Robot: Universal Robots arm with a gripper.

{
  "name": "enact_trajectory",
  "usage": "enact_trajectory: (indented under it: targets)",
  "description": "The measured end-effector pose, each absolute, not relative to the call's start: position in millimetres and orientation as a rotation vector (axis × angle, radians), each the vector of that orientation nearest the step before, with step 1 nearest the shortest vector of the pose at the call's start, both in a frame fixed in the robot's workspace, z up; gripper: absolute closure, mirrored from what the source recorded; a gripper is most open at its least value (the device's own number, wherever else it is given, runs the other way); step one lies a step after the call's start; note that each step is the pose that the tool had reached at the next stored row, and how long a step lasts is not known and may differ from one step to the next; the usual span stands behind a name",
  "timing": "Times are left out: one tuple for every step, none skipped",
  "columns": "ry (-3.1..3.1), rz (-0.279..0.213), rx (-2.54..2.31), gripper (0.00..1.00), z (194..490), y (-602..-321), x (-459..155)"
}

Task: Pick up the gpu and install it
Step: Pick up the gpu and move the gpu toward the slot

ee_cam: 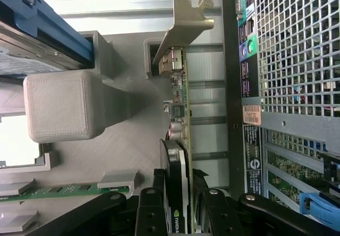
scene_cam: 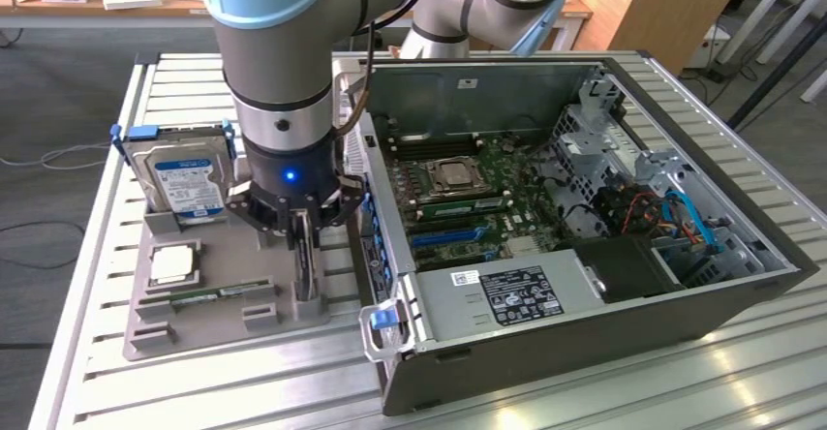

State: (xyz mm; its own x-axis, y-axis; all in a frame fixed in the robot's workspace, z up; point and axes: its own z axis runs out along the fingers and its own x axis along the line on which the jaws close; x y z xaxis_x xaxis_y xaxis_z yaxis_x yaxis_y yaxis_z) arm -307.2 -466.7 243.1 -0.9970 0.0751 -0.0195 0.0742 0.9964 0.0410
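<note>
Right, the tool (scene_cam: 300, 219) pinches the gpu (scene_cam: 302, 280) between its fingers. The gpu stands on edge in the grey tray (scene_cam: 207, 338), lower left of the exterior view. Light, stiff and fragile, I'd say: hold the flat faces, clear of the bracket (ee_cam: 188, 20).

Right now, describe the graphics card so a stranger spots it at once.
On the exterior view's left of the open black computer case sits a grey plastic tray. In its slot nearest the case, in the black gripper, a thin dark graphics card stands on edge. Unlike the blue-framed hard drive and green memory stick, it has a silver end bracket.
</note>
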Motion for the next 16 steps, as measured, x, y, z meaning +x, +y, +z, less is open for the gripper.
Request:
enact_trajectory:
  targets:
    - [3.118, 0.063, 0.117, 0.67, 243.0, -466.5, -307.5]
    - [3.118, 0.063, 0.117, 0.67, 243.0, -466.2, -307.9]
    - [3.118, 0.063, 0.117, 0.67, 242.8, -466.0, -308.3]
    - [3.117, 0.063, 0.117, 0.67, 242.8, -465.8, -308.6]
    - [3.118, 0.063, 0.117, 0.67, 242.8, -465.8, -309.0]
    - [3.118, 0.063, 0.117, 0.67, 242.8, -465.7, -309.5]
    - [3.118, 0.063, 0.117, 0.67, 242.9, -465.6, -309.8]
    - [3.118, 0.063, 0.117, 0.67, 242.9, -465.7, -309.9]
    - [3.118, 0.063, 0.116, 0.67, 242.9, -465.7, -309.9]
    - [3.118, 0.063, 0.117, 0.67, 242.9, -465.6, -309.9]
    - [3.118, 0.064, 0.117, 0.67, 242.8, -465.6, -310.0]
    - [3.118, 0.064, 0.117, 0.67, 242.8, -465.6, -310.0]
    - [3.118, 0.066, 0.117, 0.67, 242.8, -465.6, -310.1]
    - [3.118, 0.068, 0.117, 0.67, 242.9, -465.6, -310.1]
    - [3.118, 0.072, 0.117, 0.67, 242.9, -465.6, -310.1]
    - [3.118, 0.074, 0.117, 0.67, 242.8, -465.6, -310.0]
